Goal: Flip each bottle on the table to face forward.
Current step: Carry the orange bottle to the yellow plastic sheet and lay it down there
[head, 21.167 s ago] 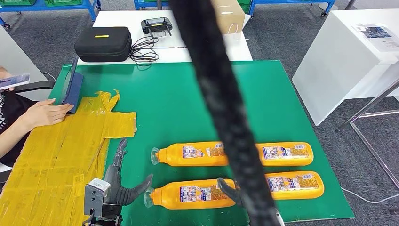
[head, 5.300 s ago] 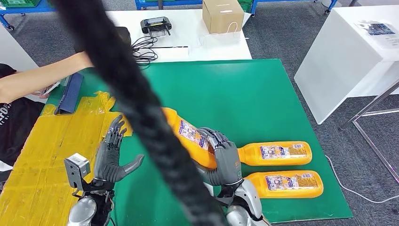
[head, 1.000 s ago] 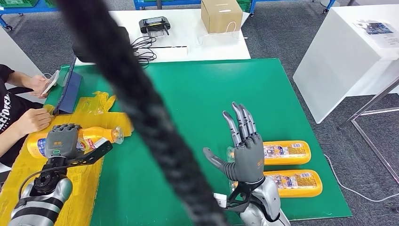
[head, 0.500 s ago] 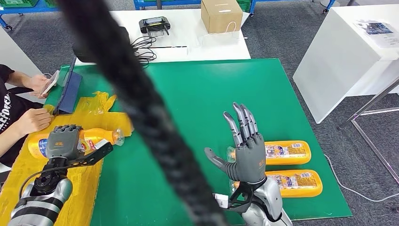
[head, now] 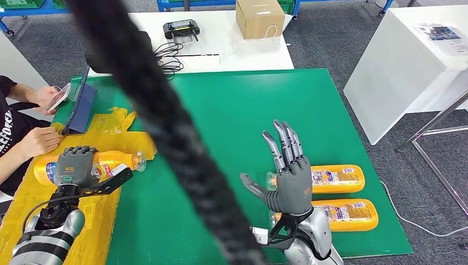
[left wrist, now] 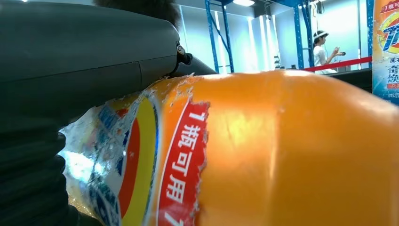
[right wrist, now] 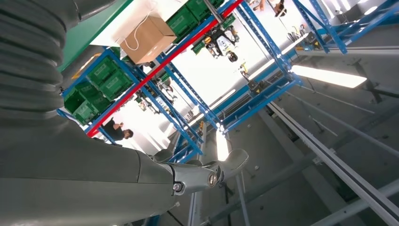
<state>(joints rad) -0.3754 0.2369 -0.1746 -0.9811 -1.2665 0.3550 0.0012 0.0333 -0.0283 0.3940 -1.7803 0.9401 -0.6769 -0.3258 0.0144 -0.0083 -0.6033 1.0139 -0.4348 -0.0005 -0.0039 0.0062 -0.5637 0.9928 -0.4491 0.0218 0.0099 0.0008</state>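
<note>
- Your left hand [head: 73,164] wraps over an orange bottle [head: 107,162] at about 9 o'clock on the table, above the yellow taped sheet [head: 66,221]; the cap end points toward 3 o'clock.
- Its fingers curl over the body near the label, and the thumb reaches along the underside.
- Your right hand [head: 288,179] is raised at about 5 o'clock, fingers spread and pointing up, holding nothing.
- Two more bottles lie on the green mat [head: 232,110] just behind that hand: the farther bottle [head: 336,178] and the nearer bottle [head: 347,214], side by side, labels up.
- Handling, as a judgement: the plastic body looks smooth and glossy, so it may slip or roll in your grip. It seems full, so expect some weight. Take it around the wide middle, not the narrow neck.
- The left wrist view gives what the head view cannot: the label [left wrist: 155,169] is wrinkled and torn at its edge, and the thumb lies against the bottle.
- The head view alone gives the bottle's place on the table, and a person's hand [head: 34,141] just beside it at 9 o'clock.
- The right wrist view looks up at shelving and ceiling, with the thumb apart from everything.
- A thick black cable [head: 165,127] crosses the head view and hides part of the mat.
</note>
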